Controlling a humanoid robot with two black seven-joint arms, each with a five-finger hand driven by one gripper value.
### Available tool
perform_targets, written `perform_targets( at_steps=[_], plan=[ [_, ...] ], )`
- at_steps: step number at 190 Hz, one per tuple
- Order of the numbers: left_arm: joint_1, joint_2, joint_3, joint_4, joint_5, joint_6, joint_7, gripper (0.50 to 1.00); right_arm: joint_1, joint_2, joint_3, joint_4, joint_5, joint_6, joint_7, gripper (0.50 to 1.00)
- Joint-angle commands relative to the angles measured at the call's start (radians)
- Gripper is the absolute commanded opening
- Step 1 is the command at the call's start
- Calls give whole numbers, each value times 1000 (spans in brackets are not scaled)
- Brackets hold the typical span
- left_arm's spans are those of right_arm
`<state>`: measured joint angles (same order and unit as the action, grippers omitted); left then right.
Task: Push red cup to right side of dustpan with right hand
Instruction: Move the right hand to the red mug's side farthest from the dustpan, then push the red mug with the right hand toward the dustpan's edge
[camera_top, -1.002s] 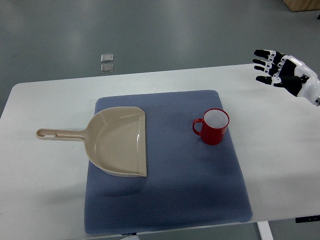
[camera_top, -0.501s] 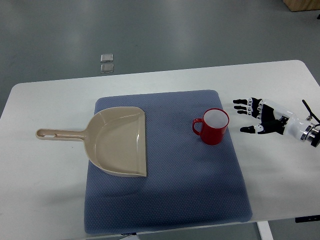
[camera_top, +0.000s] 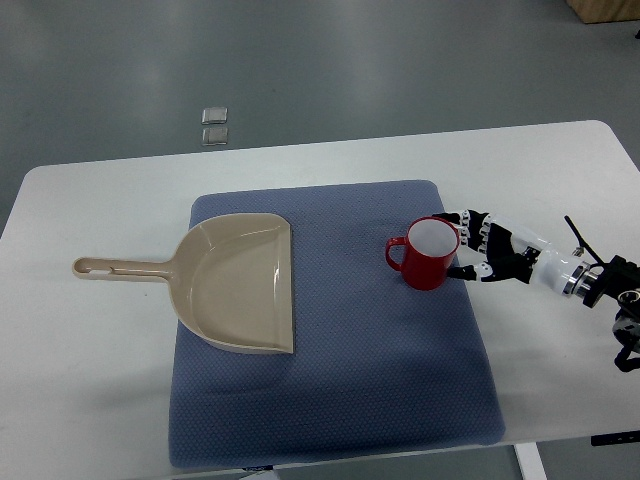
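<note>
Right robot hand (camera_top: 478, 250), fingers spread, holding nothing, touching red cup (camera_top: 428, 254). Step: push start. Next: steady leftward shove toward dustpan (camera_top: 240, 282).

Bare mat (camera_top: 345, 250) btwn dustpan (camera_top: 240, 285) & red cup (camera_top: 428, 255), no obstacles

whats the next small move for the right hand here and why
Probably a slow push leftward. The right hand sits at the red cup's right side with fingers open, at or nearly touching it, and bare blue mat still separates the cup from the dustpan's open right edge.
</note>
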<state>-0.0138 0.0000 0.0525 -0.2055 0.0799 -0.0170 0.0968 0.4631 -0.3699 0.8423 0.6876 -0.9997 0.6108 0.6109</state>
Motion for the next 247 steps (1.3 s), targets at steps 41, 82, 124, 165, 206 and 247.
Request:
perform_targets(
  at_steps=[41, 82, 124, 165, 206, 247],
  plan=[
    [0, 0, 0, 0, 0, 0, 0, 1000, 0, 36, 0, -2, 0, -16, 0, 936],
    [0, 0, 0, 0, 0, 0, 0, 1000, 2, 57, -11, -3, 0, -22, 0, 936],
    [0, 0, 0, 0, 0, 0, 0, 1000, 6, 86, -19, -5, 1, -83, 0, 936],
    [0, 0, 1, -2, 0, 0, 0, 1000, 12, 114, -26, -5, 0, -101, 0, 936],
    [0, 0, 1, -2, 0, 0, 0, 1000, 12, 149, -52, -5, 1, -148, 0, 936],
    [0, 0, 1, -2, 0, 0, 0, 1000, 14, 190, -54, -5, 1, -177, 0, 936]
  ],
)
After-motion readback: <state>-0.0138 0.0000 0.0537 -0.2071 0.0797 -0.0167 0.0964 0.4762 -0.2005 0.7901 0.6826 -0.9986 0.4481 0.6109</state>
